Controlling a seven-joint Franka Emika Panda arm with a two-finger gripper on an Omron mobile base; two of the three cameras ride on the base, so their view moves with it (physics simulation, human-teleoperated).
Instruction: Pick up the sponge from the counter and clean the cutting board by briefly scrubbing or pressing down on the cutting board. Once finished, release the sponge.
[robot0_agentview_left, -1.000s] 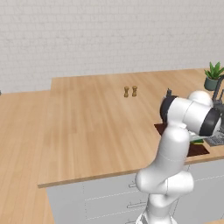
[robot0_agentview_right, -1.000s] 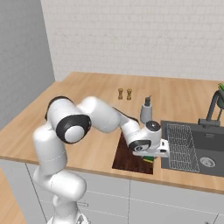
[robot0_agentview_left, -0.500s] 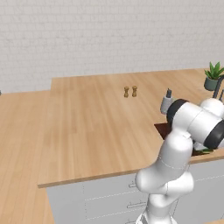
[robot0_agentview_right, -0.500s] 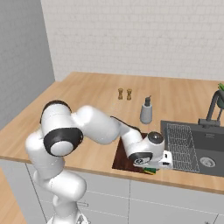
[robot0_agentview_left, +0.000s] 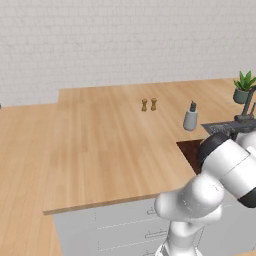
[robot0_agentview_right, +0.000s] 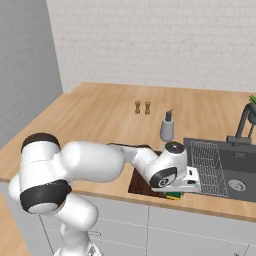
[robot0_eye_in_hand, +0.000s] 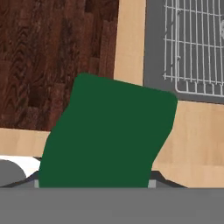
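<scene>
The sponge (robot0_eye_in_hand: 107, 135) is clamped in the claw (robot0_agentview_right: 176, 192) at lower centre of the hand view, beside the cutting board (robot0_eye_in_hand: 52, 57) at upper left. The carrying step is judged underway; next, it should be shifted over the board and pressed down.

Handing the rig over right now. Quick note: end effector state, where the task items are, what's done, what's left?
End effector: shut on the sponge, low over the front edge of the counter, at the gap between board and sink.
Cutting board: flat on the counter, left of the sink grid. In the hand view the sponge overlaps its corner; contact can't be judged.
Done: sponge picked up.
Left: press or scrub the sponge on the board, then release it.
</scene>
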